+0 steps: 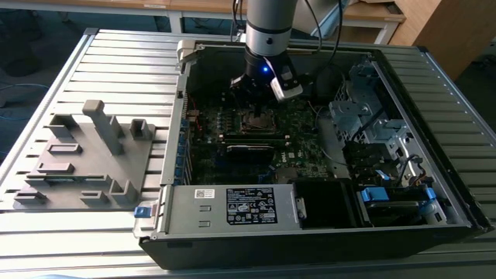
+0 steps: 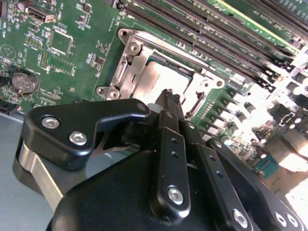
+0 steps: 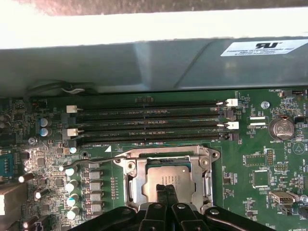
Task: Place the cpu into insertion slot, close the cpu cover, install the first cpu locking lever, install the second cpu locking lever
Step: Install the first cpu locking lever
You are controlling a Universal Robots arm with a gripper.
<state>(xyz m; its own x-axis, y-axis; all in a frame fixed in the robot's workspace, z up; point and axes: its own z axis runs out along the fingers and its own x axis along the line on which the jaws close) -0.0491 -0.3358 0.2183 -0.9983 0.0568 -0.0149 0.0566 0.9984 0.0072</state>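
1. Your jaws are clenched together with nothing between them. In the first wrist view their dark tips sit over the middle of the cpu [image 3: 166,177]. Whether they press on its metal top or hang just above it cannot be told.
2. The cpu lies flat in the insertion slot [image 1: 259,121]. The cpu cover [image 3: 133,177] is folded down around it, so the chip's grey top shows through the cover's window. You cannot tell from these pictures whether the locking levers are latched.
3. The second wrist view looks past the black linkage and gives you the cover's screw corner and the round coin battery [image 2: 24,82], well apart from the socket. The first wrist view gives you the long memory slots [image 3: 149,120], which run just beside the cover's far edge. Beyond them is the grey case wall [image 3: 144,62].
4. A row of small capacitors [image 3: 72,185] stands near one side of the cover, so room there is tight. The board on the battery side lies lower and more open.
5. The exterior view alone shows the arm [image 1: 268,23] reaching straight down into the open computer case [image 1: 310,232]. The drive cage [image 1: 364,110] is on the exterior view's right of the arm, and the labelled power supply box [image 1: 232,206] is nearer the camera.
6. The case lies on the slatted tabletop [image 1: 116,52]. A grey fixture [image 1: 85,157] sits beside it on the exterior view's left, well clear of the arm.
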